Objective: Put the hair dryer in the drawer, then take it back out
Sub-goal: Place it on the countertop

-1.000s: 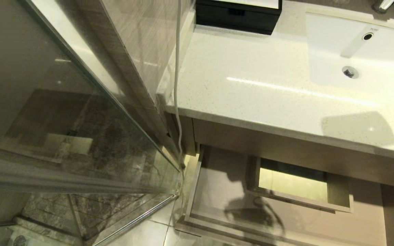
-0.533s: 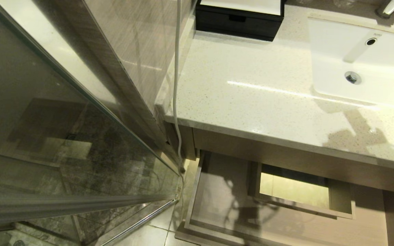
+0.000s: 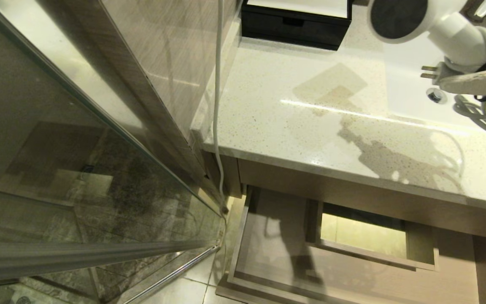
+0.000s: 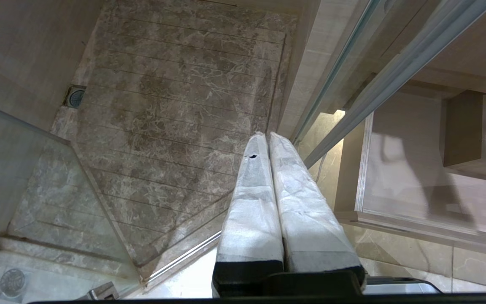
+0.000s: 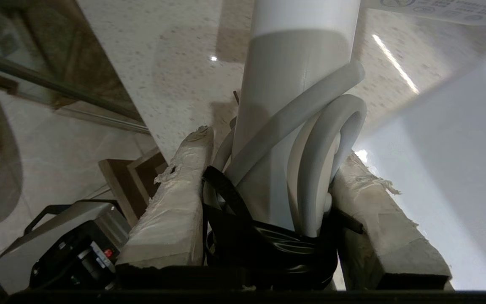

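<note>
- The right gripper (image 5: 268, 169) is clamped on the hair dryer (image 3: 433, 25), its two tape-wrapped fingers (image 5: 175, 202) pressing the white handle and the looped cord (image 5: 327, 152) from either side, with the black strap (image 5: 243, 223) bunched low between them.
- In the head view the dryer hangs at about 1 o'clock, in the air above the basin (image 3: 407, 93), its dark grey round end facing the camera and its plug (image 3: 430, 72) sticking out just beside one taped finger.
- More cord (image 3: 479, 112) loops down at 3 o'clock, over the sink's near rim.
- Below it lies the speckled countertop (image 3: 293, 114), with the dryer's shadow falling across it.
- A black box (image 3: 293, 23) sits on the counter at 12 o'clock, well apart from the dryer.
- The drawer (image 3: 268, 249) stands pulled out at 5 o'clock under the counter's edge, its floor bare around the boxed cut-out (image 3: 369, 236); the dryer is well apart from it.
- A white cable (image 3: 217, 105) hangs down the counter's left end, beside the glass shower screen (image 3: 78, 169).
- The left gripper (image 4: 268, 139) hangs over the marble shower floor (image 4: 175, 105), fingers pressed together on nothing.
</note>
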Controlling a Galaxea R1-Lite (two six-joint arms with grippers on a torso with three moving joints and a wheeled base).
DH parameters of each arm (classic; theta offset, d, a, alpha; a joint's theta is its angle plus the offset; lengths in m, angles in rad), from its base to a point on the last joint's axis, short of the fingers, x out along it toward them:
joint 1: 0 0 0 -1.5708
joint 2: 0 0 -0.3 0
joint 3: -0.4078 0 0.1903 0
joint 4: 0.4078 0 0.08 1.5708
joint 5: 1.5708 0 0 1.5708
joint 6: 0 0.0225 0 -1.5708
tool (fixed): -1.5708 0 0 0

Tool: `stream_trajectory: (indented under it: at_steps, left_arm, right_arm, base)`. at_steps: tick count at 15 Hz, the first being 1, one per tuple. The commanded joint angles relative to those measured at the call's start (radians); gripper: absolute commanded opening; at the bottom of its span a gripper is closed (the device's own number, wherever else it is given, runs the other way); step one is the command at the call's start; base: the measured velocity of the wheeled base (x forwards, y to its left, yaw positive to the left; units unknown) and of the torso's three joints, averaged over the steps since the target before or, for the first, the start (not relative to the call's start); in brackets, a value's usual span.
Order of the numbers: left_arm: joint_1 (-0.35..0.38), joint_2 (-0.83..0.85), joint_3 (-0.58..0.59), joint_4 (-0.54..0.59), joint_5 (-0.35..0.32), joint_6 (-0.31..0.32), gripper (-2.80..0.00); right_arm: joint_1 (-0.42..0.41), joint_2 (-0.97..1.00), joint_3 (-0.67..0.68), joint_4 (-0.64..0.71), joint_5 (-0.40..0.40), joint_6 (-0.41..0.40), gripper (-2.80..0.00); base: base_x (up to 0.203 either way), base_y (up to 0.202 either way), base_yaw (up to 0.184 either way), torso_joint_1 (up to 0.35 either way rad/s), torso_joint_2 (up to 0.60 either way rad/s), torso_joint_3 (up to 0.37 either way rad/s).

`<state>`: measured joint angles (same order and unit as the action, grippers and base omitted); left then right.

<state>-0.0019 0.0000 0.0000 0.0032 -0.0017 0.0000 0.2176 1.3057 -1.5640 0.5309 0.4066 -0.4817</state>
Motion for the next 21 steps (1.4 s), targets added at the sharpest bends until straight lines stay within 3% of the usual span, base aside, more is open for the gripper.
stream_trajectory:
  at_steps: [1,5,16,17,21]
  left_arm:
    - [0.000,0.000,0.002,0.000,0.000,0.000,-2.80]
    - [0.000,0.000,0.002,0.000,0.000,0.000,-2.80]
    - [0.000,0.000,0.002,0.000,0.000,0.000,-2.80]
    - [0.000,0.000,0.001,0.000,0.000,0.000,-2.80]
    - [0.000,0.000,0.000,0.000,0.000,0.000,-2.80]
  right_arm:
    - [0.050,0.109,-0.051,-0.001,0.061,-0.011,-2.80]
    - [0.067,0.238,-0.152,0.018,0.119,-0.091,-2.80]
    - [0.102,0.336,-0.169,0.037,0.127,-0.109,-2.80]
    - [0.102,0.334,-0.163,0.041,0.120,-0.112,0.00]
    - [0.100,0.337,-0.175,0.032,0.123,-0.126,0.00]
  base:
    - [0.000,0.000,0.000,0.000,0.00,0.000]
    - [0.000,0.000,0.000,0.000,0.00,0.000]
    - [0.000,0.000,0.000,0.000,0.00,0.000]
    - [0.000,0.000,0.000,0.000,0.00,0.000]
    - [0.000,0.000,0.000,0.000,0.00,0.000]
